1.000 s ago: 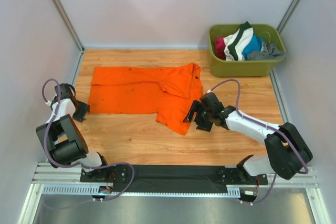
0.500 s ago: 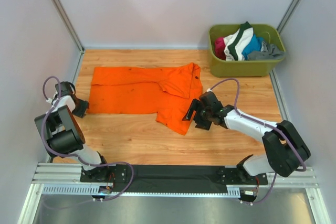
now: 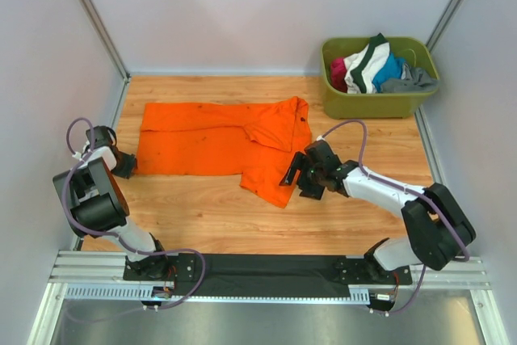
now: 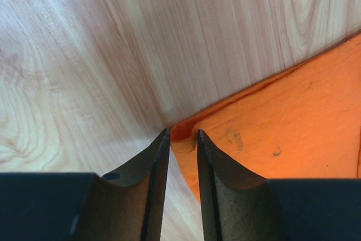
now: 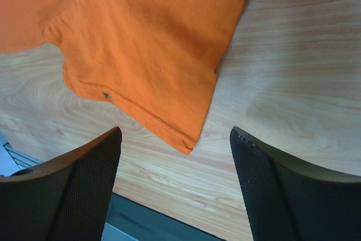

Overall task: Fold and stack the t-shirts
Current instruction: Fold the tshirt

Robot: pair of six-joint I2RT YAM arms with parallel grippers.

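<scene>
A bright orange t-shirt (image 3: 218,141) lies spread on the wooden table, its right part folded over and a sleeve hanging toward the front. My left gripper (image 3: 125,166) is at the shirt's near left corner. In the left wrist view its fingers (image 4: 181,134) are nearly together with the orange corner (image 4: 186,139) pinched between the tips. My right gripper (image 3: 292,177) is open just right of the sleeve's near corner. In the right wrist view the sleeve hem corner (image 5: 189,145) lies between the wide-open fingertips (image 5: 175,134), untouched.
An olive-green plastic tub (image 3: 376,104) stands at the back right with several more garments (image 3: 371,66) heaped in it. Grey walls close in the left, back and right. A black strip and metal rail (image 3: 266,268) run along the near edge.
My left gripper has moved a little down onto the shirt's corner. My right gripper has crept slightly left toward the sleeve. The shirt has not moved.
</scene>
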